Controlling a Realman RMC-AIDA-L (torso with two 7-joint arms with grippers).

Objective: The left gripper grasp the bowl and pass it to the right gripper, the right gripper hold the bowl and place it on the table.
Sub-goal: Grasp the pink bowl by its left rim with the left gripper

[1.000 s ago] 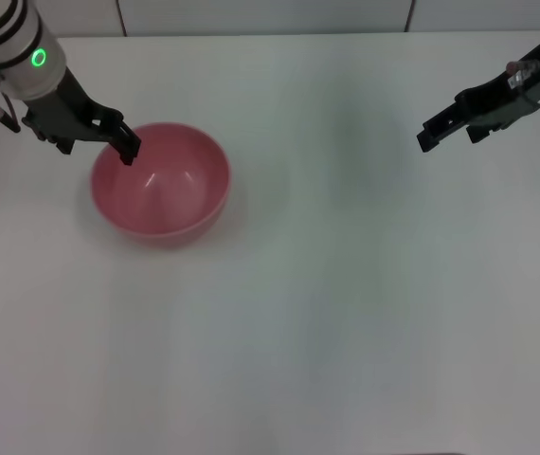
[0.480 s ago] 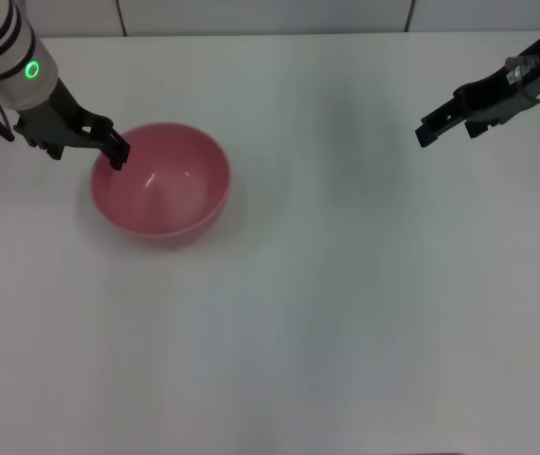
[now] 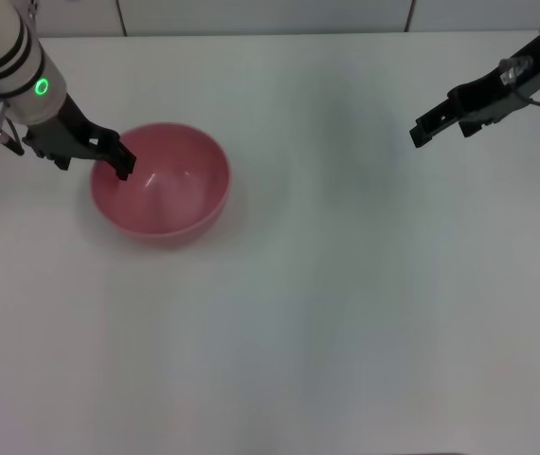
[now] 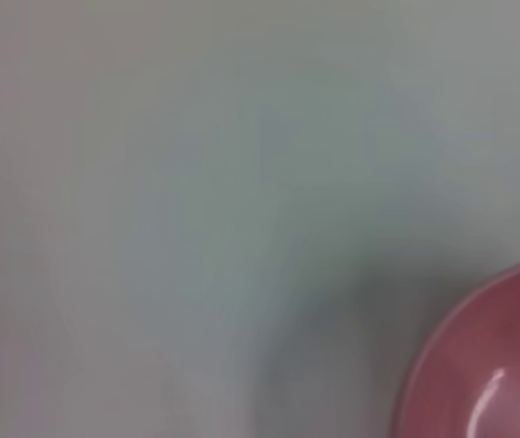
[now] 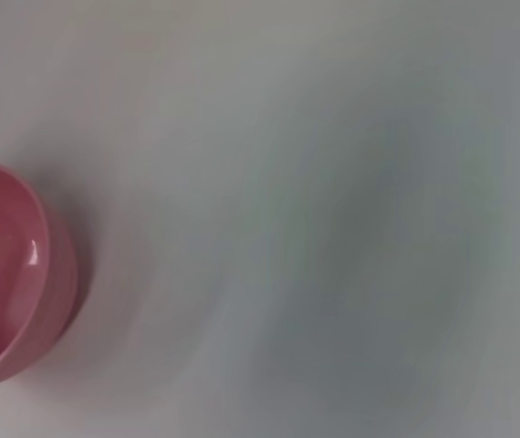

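Observation:
The pink bowl [image 3: 164, 188] stands upright on the white table [image 3: 346, 294] at the left. My left gripper [image 3: 123, 165], chunky and black below an arm with a green ring light, has its tip right at the bowl's left rim; whether it grips the rim does not show. My right gripper [image 3: 423, 132], slim and black, hovers over the table far to the right, well apart from the bowl. A part of the bowl [image 4: 488, 374] shows in the left wrist view. In the right wrist view the bowl [image 5: 5, 274] sits farther off on the table.
The table's far edge [image 3: 270, 34] meets a pale wall at the back. Bare white tabletop lies between the bowl and the right gripper and toward the front.
My left gripper has slid a little along the bowl's left rim, ending slightly lower. The right gripper has drifted slightly to the left and farther back. The bowl has stayed put.

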